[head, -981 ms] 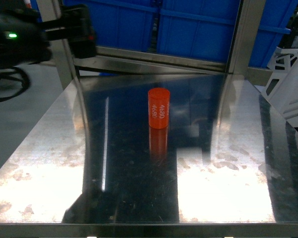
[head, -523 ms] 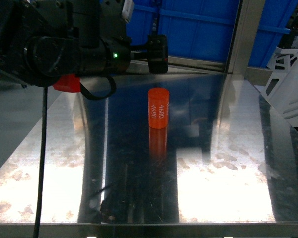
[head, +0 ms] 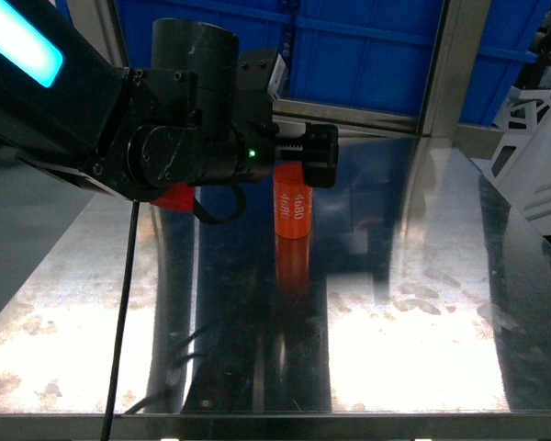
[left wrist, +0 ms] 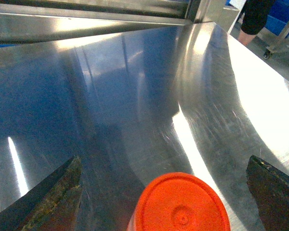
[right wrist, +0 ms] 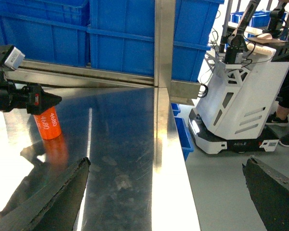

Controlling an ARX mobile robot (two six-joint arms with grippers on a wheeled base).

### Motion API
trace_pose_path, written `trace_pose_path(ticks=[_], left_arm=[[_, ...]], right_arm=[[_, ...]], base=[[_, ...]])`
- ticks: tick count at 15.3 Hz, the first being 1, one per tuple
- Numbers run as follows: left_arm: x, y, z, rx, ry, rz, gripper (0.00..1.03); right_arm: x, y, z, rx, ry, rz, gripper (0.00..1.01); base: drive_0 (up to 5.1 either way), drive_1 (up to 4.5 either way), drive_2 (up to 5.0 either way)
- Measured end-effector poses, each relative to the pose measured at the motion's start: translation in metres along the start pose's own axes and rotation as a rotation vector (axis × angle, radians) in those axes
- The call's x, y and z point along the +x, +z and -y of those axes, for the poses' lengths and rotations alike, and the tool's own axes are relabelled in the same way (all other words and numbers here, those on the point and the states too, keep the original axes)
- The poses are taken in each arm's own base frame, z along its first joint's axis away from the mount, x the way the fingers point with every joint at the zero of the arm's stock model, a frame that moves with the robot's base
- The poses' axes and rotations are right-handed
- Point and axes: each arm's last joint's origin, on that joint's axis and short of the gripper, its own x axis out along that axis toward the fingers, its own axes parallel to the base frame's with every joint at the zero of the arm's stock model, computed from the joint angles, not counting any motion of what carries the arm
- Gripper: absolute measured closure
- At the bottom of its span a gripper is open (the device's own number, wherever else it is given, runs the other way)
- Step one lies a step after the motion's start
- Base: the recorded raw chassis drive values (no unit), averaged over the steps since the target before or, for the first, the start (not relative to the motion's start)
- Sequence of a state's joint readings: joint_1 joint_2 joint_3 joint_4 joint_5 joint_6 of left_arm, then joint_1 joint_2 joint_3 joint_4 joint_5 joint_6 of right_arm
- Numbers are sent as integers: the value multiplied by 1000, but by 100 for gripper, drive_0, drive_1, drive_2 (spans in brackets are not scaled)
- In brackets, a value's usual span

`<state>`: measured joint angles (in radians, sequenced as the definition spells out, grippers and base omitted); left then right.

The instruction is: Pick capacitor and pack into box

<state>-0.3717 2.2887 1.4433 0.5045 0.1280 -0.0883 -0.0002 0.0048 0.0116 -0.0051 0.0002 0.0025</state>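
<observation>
Although the box is nowhere in these views, you can read the pick clearly enough; start at the left of the head view, where the left arm (head: 101,110) reaches across from the corner, its glowing strip uppermost, and carries the left gripper (head: 298,158) to the top of the orange capacitor (head: 293,211). From the left wrist camera the jaws stand spread wide, one dark fingertip (left wrist: 53,199) low on the left and the other low on the right, with the capacitor's round cap between them and touching neither; that spread is, I judge, there to let the jaws drop either side of the body before closing. The capacitor stands upright near the middle of the steel worktop (head: 422,303) (its white "4680" print faces you), so a descent from above suits it; the polished surface gives little grip and a glancing finger could tip or skate it. Further right, the right gripper (right wrist: 168,192) hangs well apart from the capacitor, out past the worktop's edge, jaws open and empty; behind stand blue crates (right wrist: 120,29), and to the far right a white mobile base (right wrist: 236,106).
</observation>
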Motion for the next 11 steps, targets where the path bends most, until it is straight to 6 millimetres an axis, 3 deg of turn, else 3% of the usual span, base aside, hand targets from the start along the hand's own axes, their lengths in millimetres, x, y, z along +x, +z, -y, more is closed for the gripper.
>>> trace_pose_path(ticks=[2, 6, 8, 11], left_arm=[[3, -7, 5, 22, -10, -17, 5], [19, -43, 3, 33, 25, -115, 5], [23, -36, 3, 36, 29, -95, 7], [24, -35, 3, 32, 36, -108, 40]], right_arm=[[0, 0, 0, 0, 0, 0, 3], [0, 0, 0, 0, 0, 0, 3], [0, 0, 0, 0, 0, 0, 3], [0, 0, 0, 0, 0, 0, 3]], base=[[0, 0, 0], [0, 0, 0], [0, 0, 0], [0, 0, 0]])
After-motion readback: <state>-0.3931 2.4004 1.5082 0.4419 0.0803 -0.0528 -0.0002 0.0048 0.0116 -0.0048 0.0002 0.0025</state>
